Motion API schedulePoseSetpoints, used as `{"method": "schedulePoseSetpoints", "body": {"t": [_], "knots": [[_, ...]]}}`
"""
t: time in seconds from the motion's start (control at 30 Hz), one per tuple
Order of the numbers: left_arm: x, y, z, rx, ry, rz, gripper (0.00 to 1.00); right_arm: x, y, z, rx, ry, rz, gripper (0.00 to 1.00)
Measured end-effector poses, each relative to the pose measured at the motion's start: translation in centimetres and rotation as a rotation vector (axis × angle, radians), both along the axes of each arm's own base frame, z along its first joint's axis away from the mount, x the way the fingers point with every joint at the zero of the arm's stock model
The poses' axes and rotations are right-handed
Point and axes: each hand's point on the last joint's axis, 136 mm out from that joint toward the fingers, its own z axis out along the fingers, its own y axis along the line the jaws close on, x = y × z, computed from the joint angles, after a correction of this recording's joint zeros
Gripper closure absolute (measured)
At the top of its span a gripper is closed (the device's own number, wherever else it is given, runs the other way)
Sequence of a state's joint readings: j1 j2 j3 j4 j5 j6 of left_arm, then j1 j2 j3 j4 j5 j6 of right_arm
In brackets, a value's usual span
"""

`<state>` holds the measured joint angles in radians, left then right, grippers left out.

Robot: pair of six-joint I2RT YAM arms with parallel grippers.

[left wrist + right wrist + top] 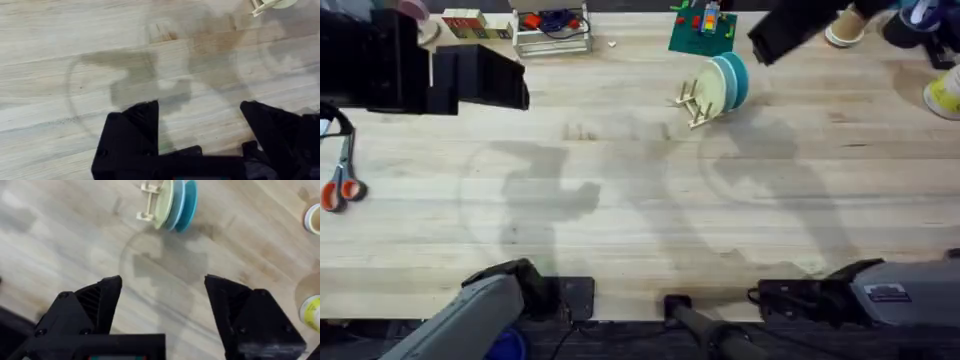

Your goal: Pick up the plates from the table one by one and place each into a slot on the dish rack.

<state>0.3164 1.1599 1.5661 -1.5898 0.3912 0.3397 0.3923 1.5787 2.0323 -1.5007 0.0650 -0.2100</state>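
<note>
Standing on edge in the rack [697, 104], three plates: cream plate [713, 87] toward the pegs' near end, light blue plate just behind it, then teal plate, faces touching or nearly so. Sitting at the far middle of the worktop [640, 200], near the green board [702, 33]. Showing the same three in the right wrist view: cream plate, light blue plate, teal plate [186, 204], rack [149, 201] beneath.

Hovering well above bare worktop toward the far side, left end effector [200, 117] spread wide, grasping nothing. Likewise right end effector [162, 292], released and empty, pointing toward the rack from well apart.

Judging handling: plates looking small, thin, rigid, probably light; smooth surface, so likely slippery between hard fingers. Pinching across the rim, near the upper edge, seeming the only workable hold while upright. Judging the rack light as well, prone to sliding or tipping if nudged.

Judging the task complete: no plates lying flat anywhere.
</note>
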Motion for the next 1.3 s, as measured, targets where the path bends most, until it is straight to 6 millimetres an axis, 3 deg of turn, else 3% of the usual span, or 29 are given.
{"method": "schedulePoseSetpoints", "body": {"t": [0.17, 0.57, 0.7, 1.0, 1.3], "knots": [[0.0, 0.0, 0.0, -0.001, 0.001, 0.000, 0.006, -2.6, -0.7, 1.3, 0.017, -0.001, 0.013, 0.010], [-0.1, 0.0, -0.1, -0.002, 0.005, 0.000, 0.006, -6.5, -2.0, 4.1, 0.067, -0.089, 0.023, 0.009], [-0.2, 0.0, -0.1, -0.002, 0.008, 0.000, 0.006, -8.0, -2.7, 3.7, 0.084, -0.124, 0.020, 0.009], [-0.2, 0.0, -0.1, -0.002, 0.008, 0.000, 0.006, -11.1, -3.9, 0.7, 0.148, -0.188, -0.036, 0.009], [-0.2, 0.0, -0.1, -0.002, 0.008, 0.000, 0.006, -15.8, -5.8, 1.0, 0.225, -0.307, -0.064, 0.008]]}}
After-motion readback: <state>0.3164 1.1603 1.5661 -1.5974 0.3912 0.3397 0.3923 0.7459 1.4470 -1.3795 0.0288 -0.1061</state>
